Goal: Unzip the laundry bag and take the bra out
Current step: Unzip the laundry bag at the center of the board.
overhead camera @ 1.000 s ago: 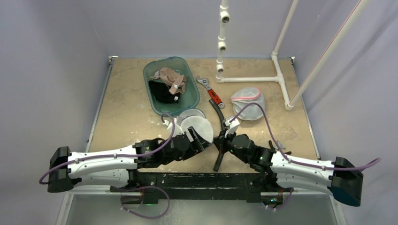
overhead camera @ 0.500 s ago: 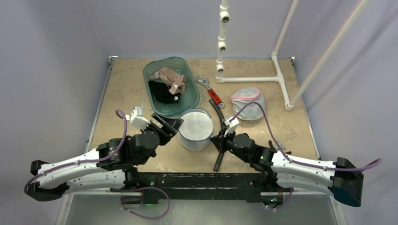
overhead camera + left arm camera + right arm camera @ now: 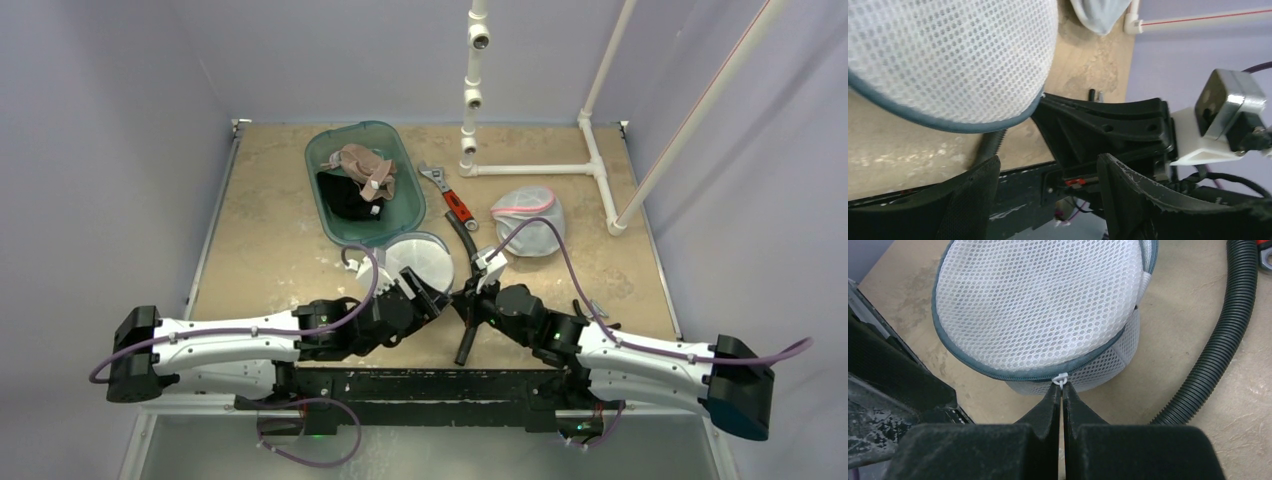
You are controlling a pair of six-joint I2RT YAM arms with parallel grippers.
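Right wrist, jaws pinching zip pull (image 3: 1062,378), round white honeycomb-mesh laundry bag (image 3: 1048,305)

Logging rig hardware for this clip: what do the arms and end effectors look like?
Left arm and right arm: white shells, black joints, a purple cable each. Left end effector and right end effector: black fingers, the left's scuffed.
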